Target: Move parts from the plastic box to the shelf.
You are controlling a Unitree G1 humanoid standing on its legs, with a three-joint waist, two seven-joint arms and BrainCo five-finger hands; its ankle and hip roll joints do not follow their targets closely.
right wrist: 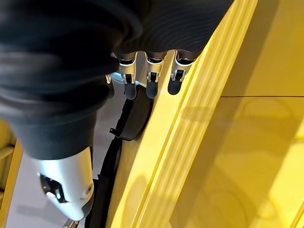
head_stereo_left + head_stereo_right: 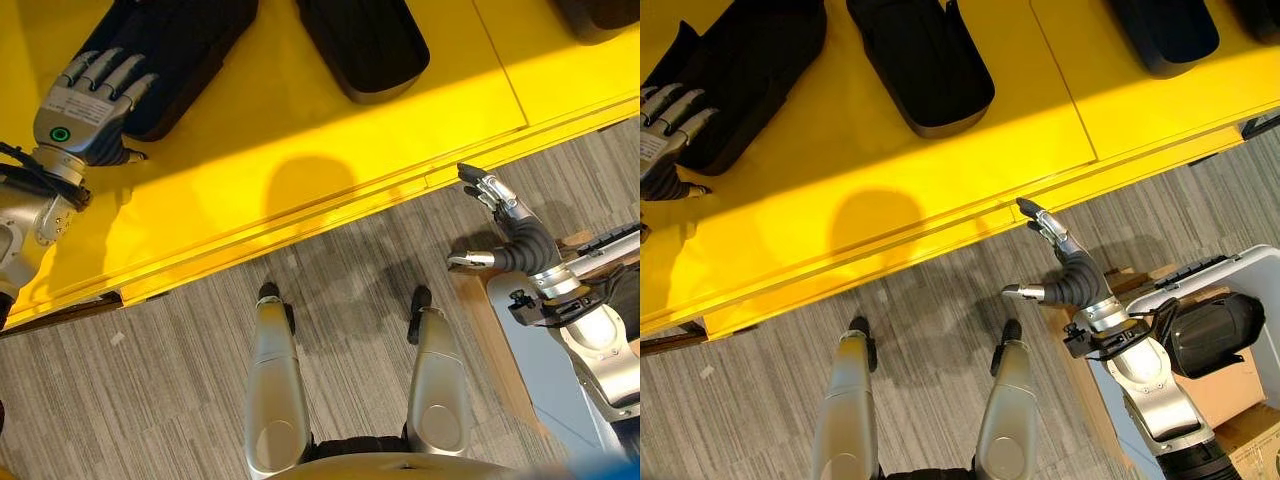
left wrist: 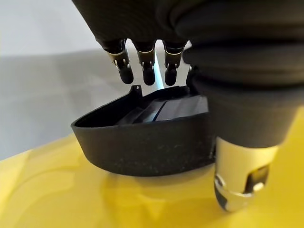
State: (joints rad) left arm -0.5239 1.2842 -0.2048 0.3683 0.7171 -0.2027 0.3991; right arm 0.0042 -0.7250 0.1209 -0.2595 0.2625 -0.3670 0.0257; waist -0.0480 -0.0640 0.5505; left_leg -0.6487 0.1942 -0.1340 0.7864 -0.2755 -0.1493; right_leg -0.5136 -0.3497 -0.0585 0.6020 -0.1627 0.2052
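Observation:
Four black moulded parts lie on the yellow shelf [image 2: 300,180]: one at the far left [image 2: 175,45], one in the middle [image 2: 365,45] and two at the far right [image 2: 1165,30]. My left hand [image 2: 85,100] is open, its straight fingers [image 3: 147,71] lying over the near edge of the leftmost part [image 3: 147,137]. My right hand [image 2: 505,235] is open and empty, held over the floor just off the shelf's front edge, fingers [image 1: 152,83] pointing at the shelf. The pale plastic box [image 2: 1265,265] stands at my right with a black part [image 2: 1210,330] in it.
Grey carpet floor [image 2: 150,380] lies between me and the shelf. The shelf's stepped front edge [image 2: 330,215] runs diagonally across the view. A brown cardboard or wooden base [image 2: 1230,400] sits under the box.

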